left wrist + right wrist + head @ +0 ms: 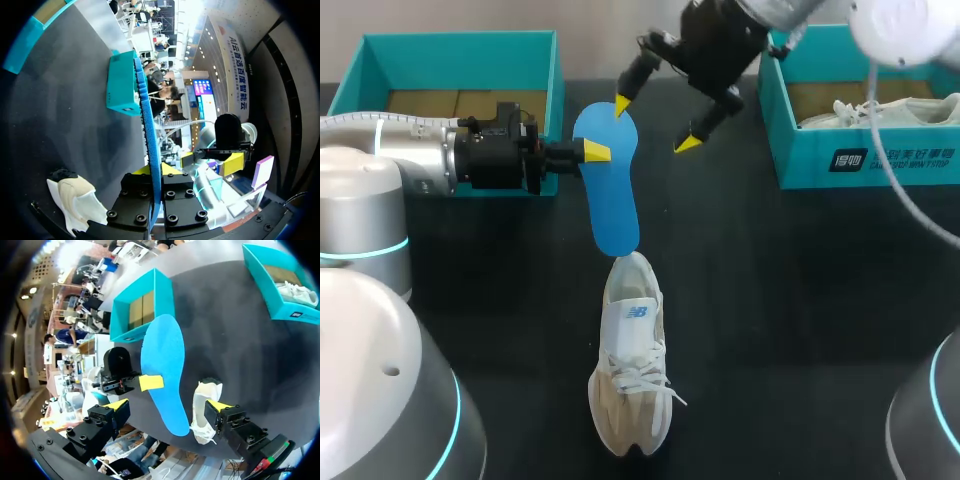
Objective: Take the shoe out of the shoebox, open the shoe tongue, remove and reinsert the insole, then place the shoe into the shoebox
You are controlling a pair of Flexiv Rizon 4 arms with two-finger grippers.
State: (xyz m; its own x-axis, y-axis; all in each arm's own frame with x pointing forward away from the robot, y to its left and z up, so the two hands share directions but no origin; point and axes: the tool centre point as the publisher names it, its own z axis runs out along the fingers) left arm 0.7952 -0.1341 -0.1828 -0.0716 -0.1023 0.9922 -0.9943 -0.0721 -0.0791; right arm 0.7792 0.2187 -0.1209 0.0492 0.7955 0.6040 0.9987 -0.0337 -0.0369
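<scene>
Since the left gripper (592, 151) pinches the blue insole (610, 195) by one edge only, its free end near the heel of the white sneaker (632, 360), and the right gripper (656, 123) hangs open beside it, the insole may buckle or slip free.

Blue insole (149, 131) edge-on between the jaws
</scene>
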